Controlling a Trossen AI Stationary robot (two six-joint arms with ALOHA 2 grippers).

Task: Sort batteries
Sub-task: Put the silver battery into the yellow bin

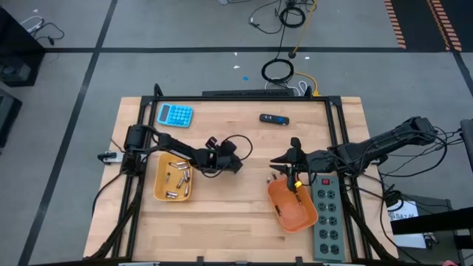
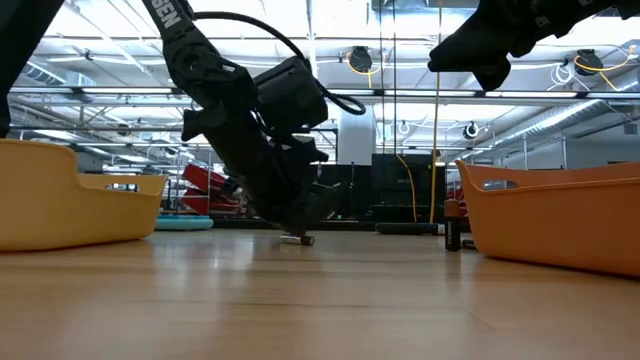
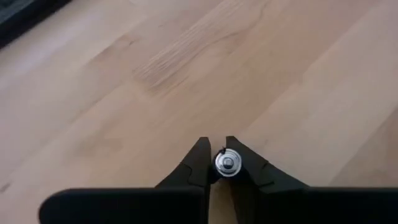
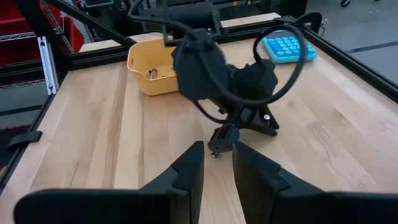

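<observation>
**Left gripper pinches one battery at table centre**

Left gripper (image 3: 216, 163) is down at the wooden table (image 1: 236, 229), fingers closed on a single small battery (image 3: 226, 163). Left wrist view: silvery round end of the cell faces the camera, held between the two dark fingertips (image 3: 200, 155). Low view: same gripper (image 2: 300, 228) touches or nearly touches the boards, the battery (image 2: 298, 239) lying at its tip against the surface. High view places this gripper (image 1: 235, 166) near the middle of the table, just right of the yellow tray (image 1: 159, 188).

Other batteries (image 1: 177, 177) lie loose inside the yellow tray, several silvery cylinders scattered over its floor. Right wrist view shows a few of them (image 4: 149, 73) inside the tray's near wall.

Right gripper (image 1: 284, 168) hangs above the far edge of the orange tray (image 1: 304, 216), right of centre. Its fingers (image 4: 189, 165) stand slightly apart with nothing between them.

Far side of table: blue calculator (image 1: 175, 114) toward the left, black-and-blue oblong device (image 1: 273, 119) toward the centre. Grey power strip (image 1: 327, 218) lies along the right edge beside the orange tray.
</observation>
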